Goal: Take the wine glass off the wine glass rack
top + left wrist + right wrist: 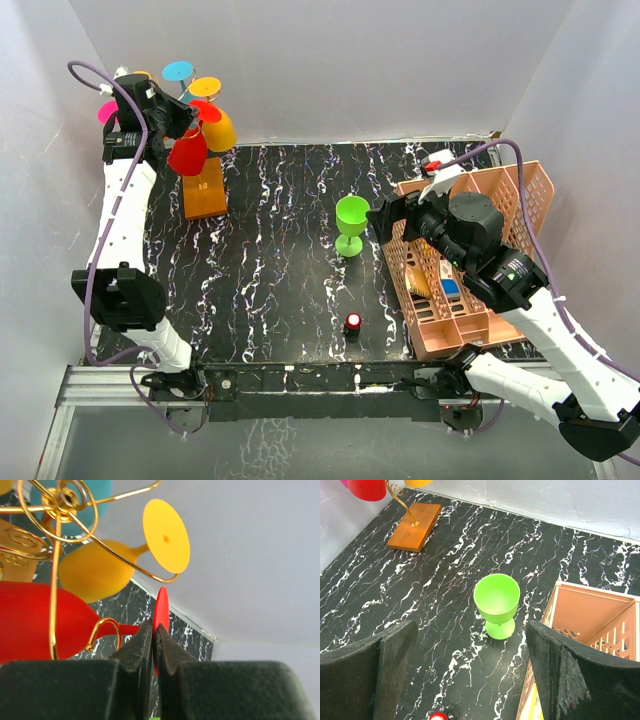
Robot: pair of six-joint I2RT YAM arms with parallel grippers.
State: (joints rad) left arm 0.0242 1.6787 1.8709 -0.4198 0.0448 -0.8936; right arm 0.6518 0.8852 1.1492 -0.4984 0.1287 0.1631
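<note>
One red glass (40, 622) in left claw (153, 630), one green glass (351, 215) on table (270, 285)

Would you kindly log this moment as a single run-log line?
left gripper: shut on foot of red wine glass | stem: hooked in wine glass rack | right gripper: open | green glass: upright on table

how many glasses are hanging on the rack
5 visible: red at the front, yellow right of it, teal behind at the top, magenta on the left by the left arm, another yellow partly behind the arm. The arm may hide more.
</note>
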